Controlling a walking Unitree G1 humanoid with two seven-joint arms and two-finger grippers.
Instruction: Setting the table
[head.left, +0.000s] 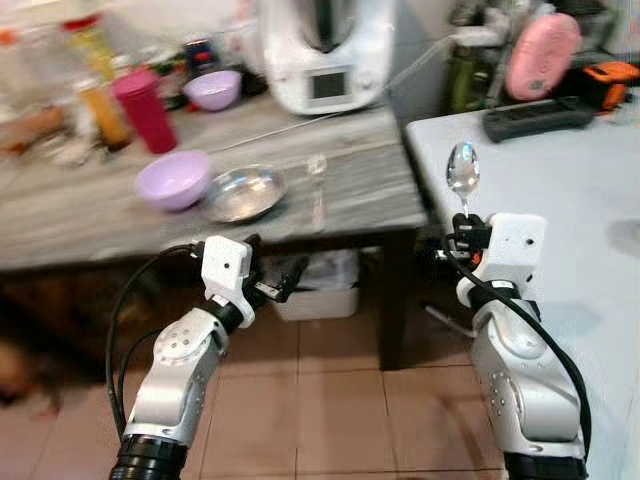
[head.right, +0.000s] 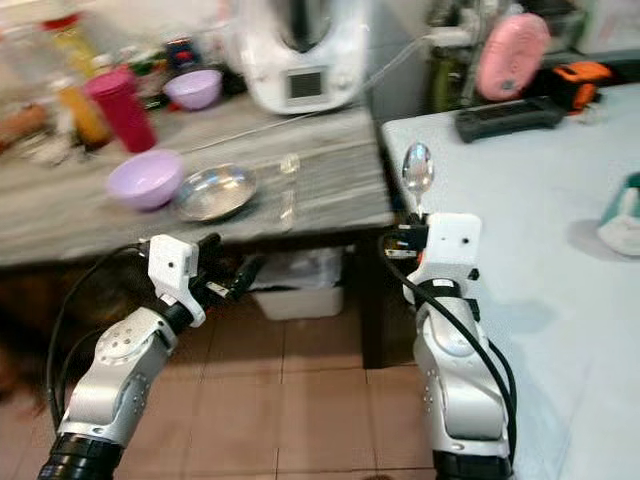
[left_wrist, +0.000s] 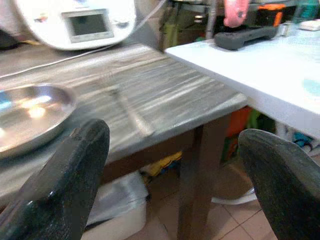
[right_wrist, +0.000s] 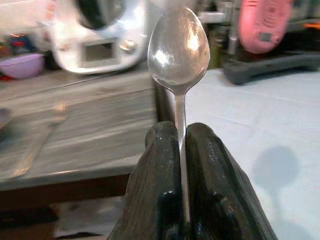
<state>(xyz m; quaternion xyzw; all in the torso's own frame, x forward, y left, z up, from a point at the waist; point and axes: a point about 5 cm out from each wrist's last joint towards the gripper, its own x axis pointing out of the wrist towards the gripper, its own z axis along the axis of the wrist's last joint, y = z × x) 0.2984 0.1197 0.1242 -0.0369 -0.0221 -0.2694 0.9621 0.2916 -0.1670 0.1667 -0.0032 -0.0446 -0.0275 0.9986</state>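
Observation:
My right gripper (head.left: 463, 232) is shut on a metal spoon (head.left: 462, 172), bowl end up, held over the left edge of the white table (head.left: 560, 190). In the right wrist view the spoon (right_wrist: 178, 50) stands straight up from between the black fingers (right_wrist: 160, 190). My left gripper (head.left: 275, 280) hangs open and empty in front of the grey wooden table (head.left: 350, 190). A steel dish (head.left: 243, 192) and a lilac bowl (head.left: 173, 180) sit on that table. A metal utensil (head.left: 317, 190) lies beside the dish.
A white kitchen machine (head.left: 325, 55), a red cup (head.left: 146, 110), a second lilac bowl (head.left: 212, 90) and bottles stand at the back. A pink object (head.left: 542, 55) and a dark case (head.left: 540, 117) sit at the white table's far end. A white bin (head.left: 320, 290) is under the wooden table.

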